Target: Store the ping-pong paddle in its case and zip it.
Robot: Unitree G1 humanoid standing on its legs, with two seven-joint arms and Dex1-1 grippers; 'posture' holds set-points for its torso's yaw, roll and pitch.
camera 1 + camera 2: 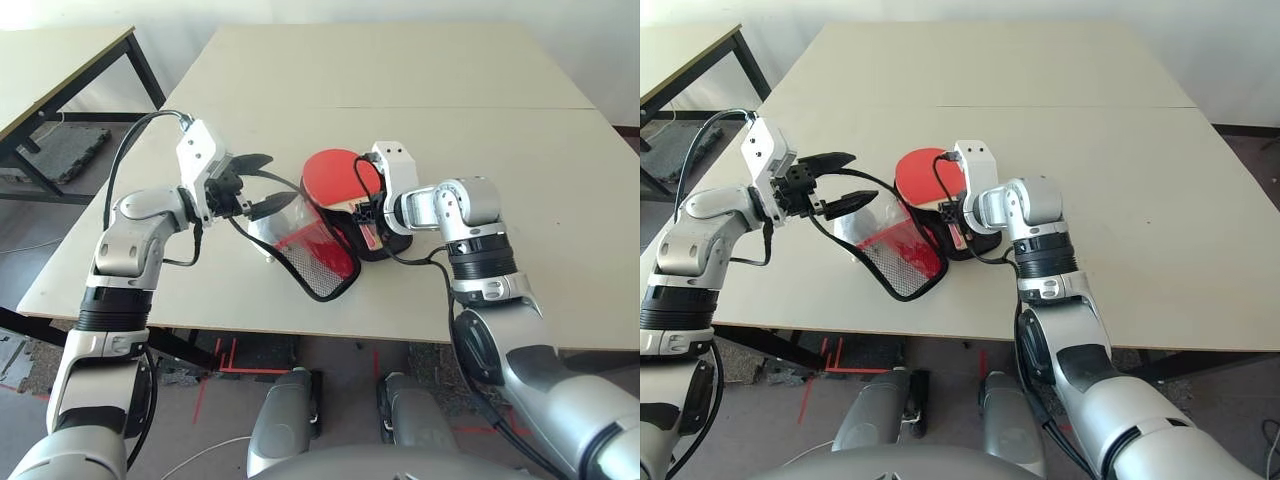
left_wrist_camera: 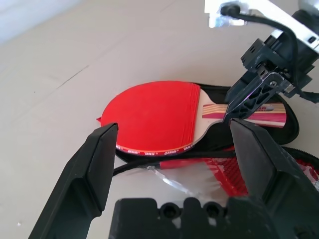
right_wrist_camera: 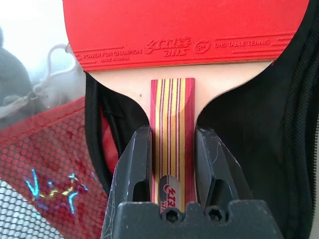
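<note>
The ping-pong paddle (image 1: 335,172) lies with its red face up on the black half (image 3: 249,114) of the open case, near the table's middle. My right gripper (image 3: 172,132) is shut on the paddle's striped wooden handle (image 2: 249,110), one finger on each side. The case's red mesh flap (image 1: 320,250) stands tilted up on the left of the paddle, its black zipper rim curving toward my left gripper (image 1: 282,180). That gripper is open, just left of the flap; whether a finger touches the rim I cannot tell.
The light table (image 1: 500,130) stretches wide to the back and right, with a seam across it. Its front edge runs just below the case. A second table (image 1: 60,60) stands at the far left, with a black mat (image 1: 70,150) on the floor.
</note>
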